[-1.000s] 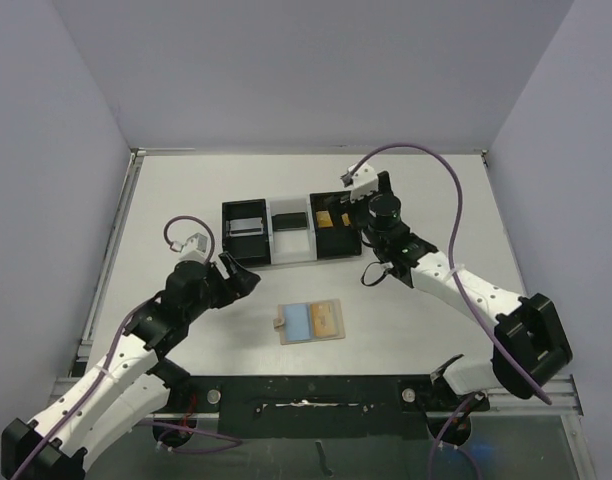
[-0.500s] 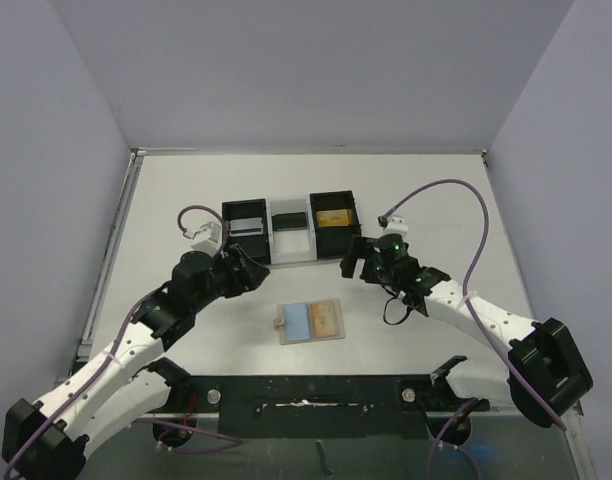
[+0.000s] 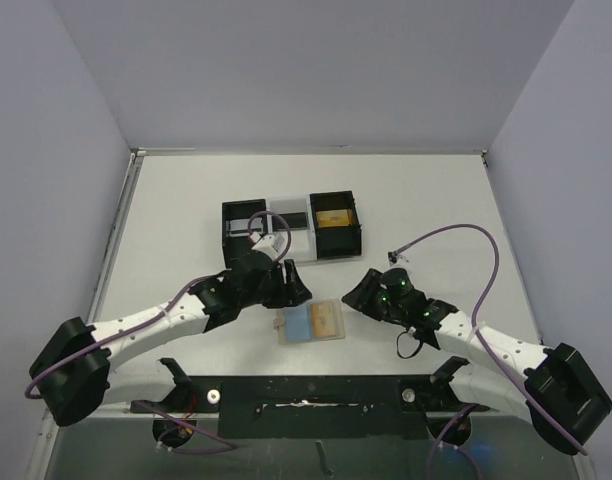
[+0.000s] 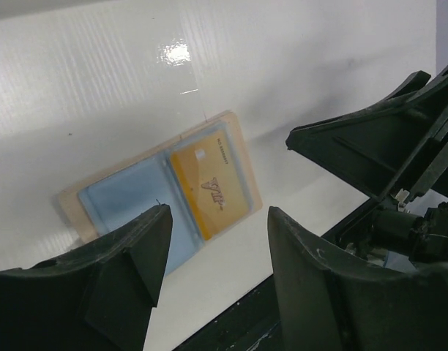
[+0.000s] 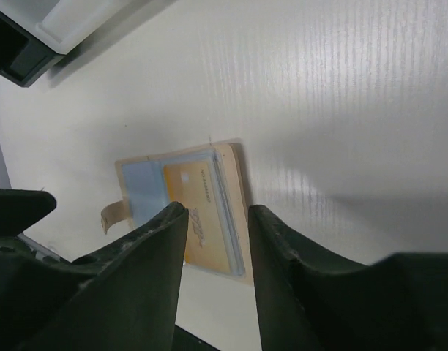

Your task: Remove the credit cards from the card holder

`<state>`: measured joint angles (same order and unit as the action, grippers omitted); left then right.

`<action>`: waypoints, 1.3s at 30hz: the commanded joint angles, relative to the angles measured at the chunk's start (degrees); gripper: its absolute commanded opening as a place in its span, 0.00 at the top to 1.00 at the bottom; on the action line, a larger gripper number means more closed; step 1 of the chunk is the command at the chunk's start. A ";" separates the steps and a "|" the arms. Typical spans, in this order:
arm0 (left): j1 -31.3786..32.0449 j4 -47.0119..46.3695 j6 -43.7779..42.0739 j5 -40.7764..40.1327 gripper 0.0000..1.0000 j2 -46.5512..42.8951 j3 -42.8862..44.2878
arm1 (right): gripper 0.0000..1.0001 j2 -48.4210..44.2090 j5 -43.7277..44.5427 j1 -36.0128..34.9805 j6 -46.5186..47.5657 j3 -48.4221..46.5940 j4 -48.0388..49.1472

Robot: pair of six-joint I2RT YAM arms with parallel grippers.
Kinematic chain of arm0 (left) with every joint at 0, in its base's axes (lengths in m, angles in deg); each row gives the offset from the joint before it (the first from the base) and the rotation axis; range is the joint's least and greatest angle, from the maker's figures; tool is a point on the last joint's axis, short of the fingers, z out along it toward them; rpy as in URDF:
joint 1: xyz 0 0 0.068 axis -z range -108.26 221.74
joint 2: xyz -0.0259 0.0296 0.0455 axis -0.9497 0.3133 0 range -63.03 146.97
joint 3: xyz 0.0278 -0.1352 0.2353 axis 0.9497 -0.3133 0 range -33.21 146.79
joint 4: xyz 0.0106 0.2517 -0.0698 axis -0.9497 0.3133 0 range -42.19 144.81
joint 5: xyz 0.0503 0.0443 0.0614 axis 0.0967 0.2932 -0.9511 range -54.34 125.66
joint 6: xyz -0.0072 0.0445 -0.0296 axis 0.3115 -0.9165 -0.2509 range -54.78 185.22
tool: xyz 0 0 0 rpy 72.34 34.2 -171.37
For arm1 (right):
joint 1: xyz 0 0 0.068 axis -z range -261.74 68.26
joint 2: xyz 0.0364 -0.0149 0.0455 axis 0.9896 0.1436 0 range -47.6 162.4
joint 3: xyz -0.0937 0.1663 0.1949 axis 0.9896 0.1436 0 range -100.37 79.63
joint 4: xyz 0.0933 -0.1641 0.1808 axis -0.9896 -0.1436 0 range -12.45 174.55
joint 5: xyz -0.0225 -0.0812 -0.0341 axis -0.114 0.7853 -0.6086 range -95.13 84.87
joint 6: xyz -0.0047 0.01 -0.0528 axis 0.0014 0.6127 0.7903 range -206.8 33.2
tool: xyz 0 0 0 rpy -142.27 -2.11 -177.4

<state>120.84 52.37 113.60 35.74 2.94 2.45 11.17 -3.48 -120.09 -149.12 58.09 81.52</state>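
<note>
- The left arm has swung in toward the middle and the right arm has come toward the front since a second ago; the left fingers [image 4: 129,270] and right fingers [image 5: 140,270] flank one card holder [image 4: 72,208], each pair apart, gripping nothing.
- Card holder lies flat on the bench [image 3: 436,200], showing two credit cards [image 3: 301,322]: one blue, one orange.
- Beyond it sits one three-compartment tray [image 3: 225,225], with one yellow card [image 3: 334,217] in its right compartment.

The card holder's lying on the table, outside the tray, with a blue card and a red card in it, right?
No. The left wrist view shows a yellow-orange card, not a red one, beside the blue card. The card holder does lie on the table, outside the tray.
</note>
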 commanded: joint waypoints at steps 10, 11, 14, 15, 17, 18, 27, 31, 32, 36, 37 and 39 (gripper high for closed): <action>-0.24 -8.10 5.25 8.57 0.67 13.84 4.51 | 0.73 9.44 -8.05 -2.30 -4.21 -1.46 12.27; -0.23 -7.66 5.36 8.68 0.68 14.70 4.70 | 0.74 10.17 -8.42 -2.34 -4.36 -1.60 12.44; -0.24 -8.41 5.68 9.69 0.71 15.91 4.43 | 0.76 11.75 -8.82 -2.43 -4.43 -1.75 12.66; -0.23 -8.65 5.83 10.19 0.72 16.40 4.45 | 0.77 12.19 -9.06 -2.39 -4.39 -1.83 12.62; -0.24 -8.05 5.94 10.35 0.75 17.17 4.73 | 0.77 12.99 -9.52 -2.43 -4.53 -1.92 12.66; -0.23 -8.10 6.05 10.43 0.75 17.43 4.59 | 0.77 13.30 -9.83 -2.39 -4.56 -2.05 12.75; -0.26 -10.06 6.55 12.02 0.78 19.72 2.37 | 0.81 11.48 -8.31 -2.87 -3.48 -4.28 8.16; -0.16 -9.88 6.42 12.55 0.80 21.47 2.57 | 0.80 11.87 -9.92 -2.79 -3.27 -4.38 9.50; -0.15 -9.84 6.46 12.47 0.80 21.69 2.53 | 0.80 12.48 -10.35 -2.77 -3.21 -4.46 9.75; -0.13 -10.59 7.34 12.17 0.80 23.09 2.30 | 0.81 14.41 -10.61 -2.89 -4.24 -3.97 8.31; -0.02 -10.59 7.51 12.03 0.81 23.47 2.55 | 0.81 14.61 -9.98 -2.94 -4.67 -3.24 8.00; 0.11 -8.56 7.26 10.73 0.82 23.62 3.41 | 0.80 15.12 -10.73 -2.61 -5.26 -2.06 9.16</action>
<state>120.78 45.13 120.57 47.06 26.07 4.44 25.31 -13.64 -122.67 -153.32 55.67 89.61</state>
